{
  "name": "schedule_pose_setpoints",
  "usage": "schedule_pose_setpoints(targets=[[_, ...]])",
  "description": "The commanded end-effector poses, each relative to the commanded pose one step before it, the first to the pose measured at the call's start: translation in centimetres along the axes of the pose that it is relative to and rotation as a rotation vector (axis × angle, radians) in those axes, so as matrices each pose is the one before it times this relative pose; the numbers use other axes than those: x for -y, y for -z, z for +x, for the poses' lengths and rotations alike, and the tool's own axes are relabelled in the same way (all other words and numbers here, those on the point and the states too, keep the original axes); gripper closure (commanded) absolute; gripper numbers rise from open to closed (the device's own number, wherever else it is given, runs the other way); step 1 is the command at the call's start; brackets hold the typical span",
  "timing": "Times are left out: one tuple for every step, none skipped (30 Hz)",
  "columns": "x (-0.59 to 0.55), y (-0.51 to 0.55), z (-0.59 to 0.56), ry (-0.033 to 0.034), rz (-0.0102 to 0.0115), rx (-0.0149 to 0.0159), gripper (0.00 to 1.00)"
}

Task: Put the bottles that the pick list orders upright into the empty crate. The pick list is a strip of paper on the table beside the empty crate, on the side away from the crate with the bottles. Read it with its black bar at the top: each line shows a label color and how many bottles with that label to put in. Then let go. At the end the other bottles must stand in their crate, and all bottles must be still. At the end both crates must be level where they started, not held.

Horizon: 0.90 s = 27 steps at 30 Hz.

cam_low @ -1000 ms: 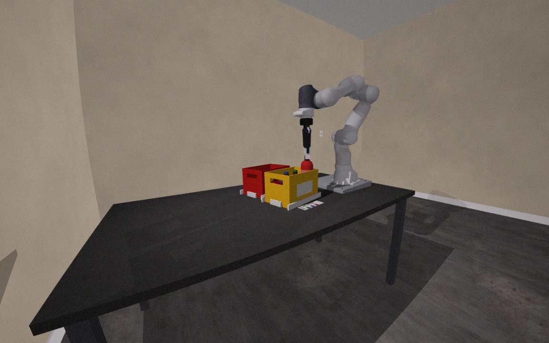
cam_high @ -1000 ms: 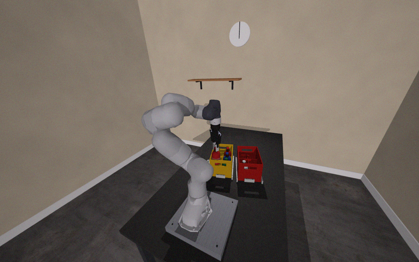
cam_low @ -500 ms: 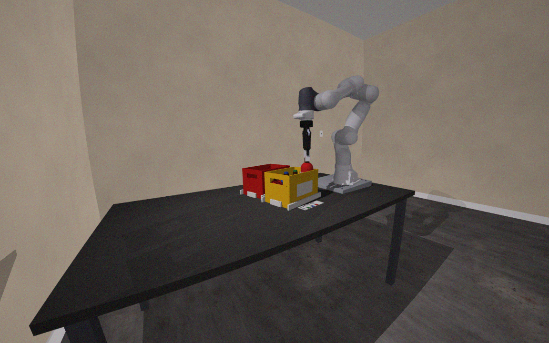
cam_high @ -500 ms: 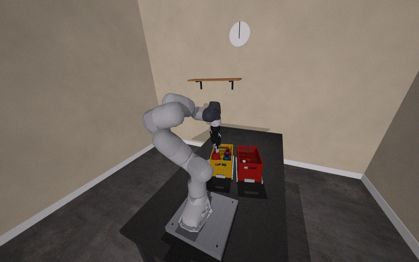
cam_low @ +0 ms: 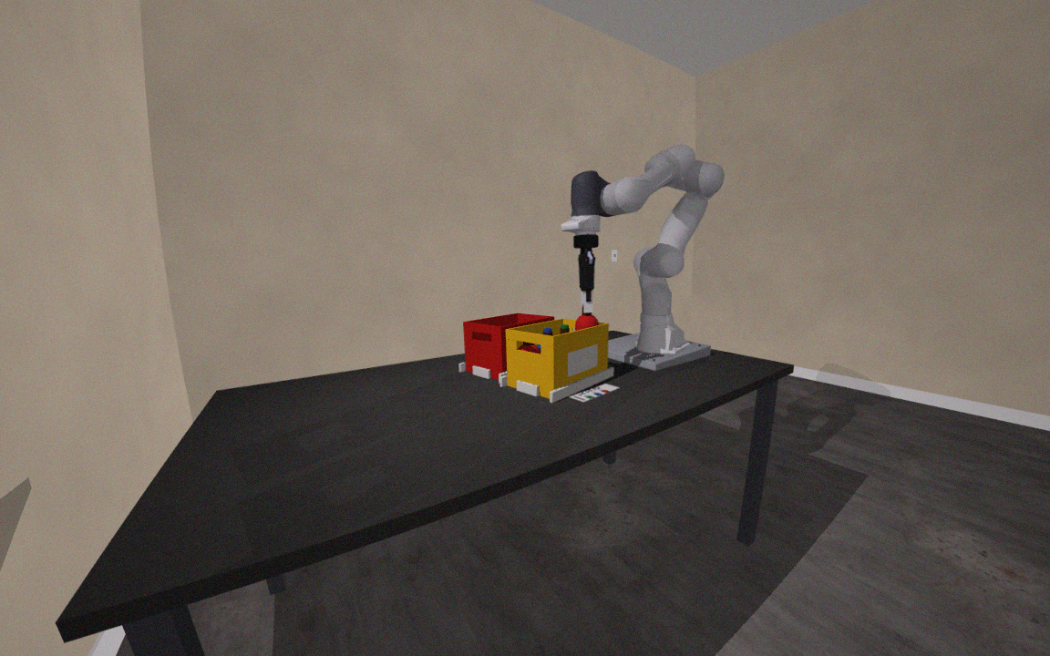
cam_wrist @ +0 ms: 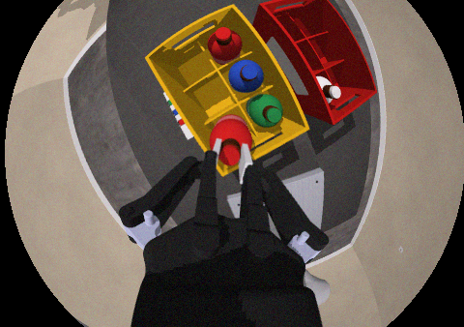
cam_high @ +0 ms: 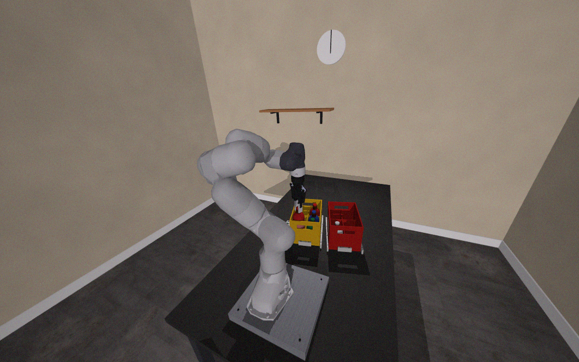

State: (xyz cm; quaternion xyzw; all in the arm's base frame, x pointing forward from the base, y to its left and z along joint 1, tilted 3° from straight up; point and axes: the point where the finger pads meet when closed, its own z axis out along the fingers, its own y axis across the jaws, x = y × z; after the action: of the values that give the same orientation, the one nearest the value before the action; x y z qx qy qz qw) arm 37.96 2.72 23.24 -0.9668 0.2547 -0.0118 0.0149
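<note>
My gripper [cam_high: 298, 208] [cam_low: 587, 309] [cam_wrist: 230, 149] is shut on the neck of a red bottle [cam_high: 298, 217] [cam_low: 587, 322] [cam_wrist: 230, 128]. The bottle is upright, its lower part inside the near-left compartment of the yellow crate [cam_high: 307, 237] [cam_low: 529, 376] [cam_wrist: 292, 133]; its base is hidden. Another red bottle [cam_wrist: 224, 48], a blue bottle [cam_wrist: 246, 76] and a green bottle [cam_wrist: 263, 109] stand in that crate's right column. The red crate [cam_high: 345, 243] [cam_low: 478, 355] [cam_wrist: 339, 33] holds a white-capped bottle [cam_high: 336, 223] [cam_wrist: 333, 92]. The pick list [cam_low: 609, 387] [cam_wrist: 188, 133] shows green, blue and red patches; its marks are too small to read.
White strips [cam_high: 326, 234] [cam_low: 586, 383] line the crates' bases on the dark table [cam_high: 363, 288] [cam_low: 398, 456]. The two crates stand side by side with a narrow gap. The arm's grey base plate [cam_high: 302, 297] [cam_wrist: 309, 187] is on their near side.
</note>
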Motion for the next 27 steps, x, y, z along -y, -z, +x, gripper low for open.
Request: schedule_pose_setpoints(targets=[[0.353, -0.012, 0.463, 0.00434, 0.00804, -0.01659, 1.0], [0.0, -0.1, -0.001, 0.0, 0.0, 0.0, 1.0], [0.001, -0.1, 0.0, 0.0, 0.0, 0.0, 1.0], [0.001, -0.1, 0.001, 0.0, 0.0, 0.0, 1.0], [0.001, -0.1, 0.002, 0.0, 0.0, 0.0, 1.0], [0.001, -0.1, 0.002, 0.0, 0.0, 0.0, 1.0], [0.001, -0.1, 0.002, 0.0, 0.0, 0.0, 1.0], [0.001, -0.1, 0.002, 0.0, 0.0, 0.0, 1.0], [0.001, -0.1, 0.002, 0.0, 0.0, 0.0, 1.0], [0.0, 0.0, 0.0, 0.0, 0.0, 0.0, 1.0], [0.0, 0.0, 0.0, 0.0, 0.0, 0.0, 1.0], [0.001, -0.1, 0.003, 0.0, 0.0, 0.0, 1.0], [0.001, -0.1, 0.003, 0.0, 0.0, 0.0, 1.0], [0.0, -0.1, 0.001, 0.0, 0.0, 0.0, 1.0], [0.0, -0.1, -0.002, 0.0, 0.0, 0.0, 1.0], [-0.001, -0.1, -0.002, 0.0, 0.0, 0.0, 1.0], [-0.001, -0.1, -0.001, 0.0, 0.0, 0.0, 1.0], [-0.001, -0.1, 0.0, 0.0, 0.0, 0.0, 1.0], [0.0, -0.1, 0.0, 0.0, 0.0, 0.0, 1.0], [0.0, -0.1, 0.0, 0.0, 0.0, 0.0, 1.0], [0.0, -0.1, 0.001, 0.0, 0.0, 0.0, 1.0], [0.001, -0.1, 0.002, 0.0, 0.0, 0.0, 1.0], [0.001, -0.1, 0.002, 0.0, 0.0, 0.0, 1.0], [0.001, -0.1, 0.002, 0.0, 0.0, 0.0, 1.0], [0.001, -0.1, 0.002, 0.0, 0.0, 0.0, 1.0], [0.001, -0.1, 0.003, 0.0, 0.0, 0.0, 1.0], [0.0, 0.0, 0.0, 0.0, 0.0, 0.0, 1.0]])
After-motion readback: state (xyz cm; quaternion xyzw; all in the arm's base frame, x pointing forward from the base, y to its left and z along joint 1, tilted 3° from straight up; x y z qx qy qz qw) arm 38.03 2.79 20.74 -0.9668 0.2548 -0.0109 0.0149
